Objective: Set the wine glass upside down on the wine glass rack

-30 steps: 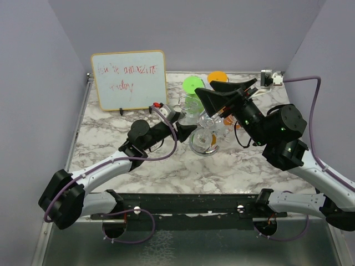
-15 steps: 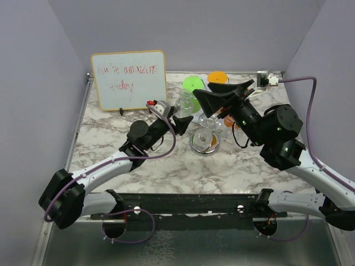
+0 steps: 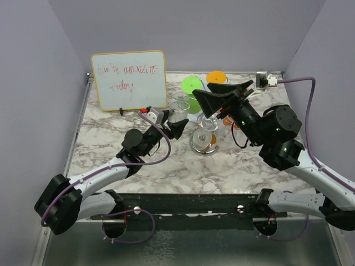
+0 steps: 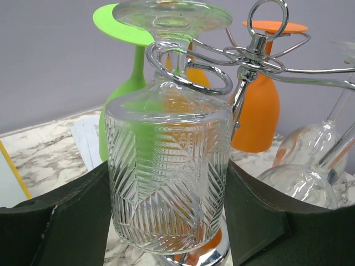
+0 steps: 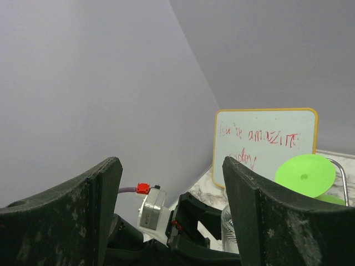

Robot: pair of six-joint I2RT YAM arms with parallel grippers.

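Left hand [image 3: 178, 126] is clenched on the wine glass [image 4: 169, 183]: cut-pattern bowl between both fingers [image 4: 61, 221], rim down, foot up, long axis near vertical. The glass is at the wine glass rack [image 4: 258, 47], on the rack's left side in the top view, off the bench [image 3: 166, 160].

Key relation: in the left wrist view the stem runs up through the curled arm [image 4: 186, 69], and the foot sits just above that wire. Can't tell whether the foot bears on the curl yet. My read is that the next move is a short straight drop until the wire takes the weight, then the fingers spread and back out toward the base.

Right hand [image 5: 171, 166] is released and empty, up above the rack's right side and facing the whiteboard [image 3: 129, 79]. The left arm is the one on the job.

Clutter:
- A green glass [image 4: 125, 105] hangs just behind ours.
- An orange glass [image 4: 258, 111] is behind the post.
- Clear glasses [image 4: 310, 160] hang tilted to the right.

Risks, as I judge them:
- The bowl could swing into the green glass on release.
- A finger could clip the post or the mirrored base on the way out.
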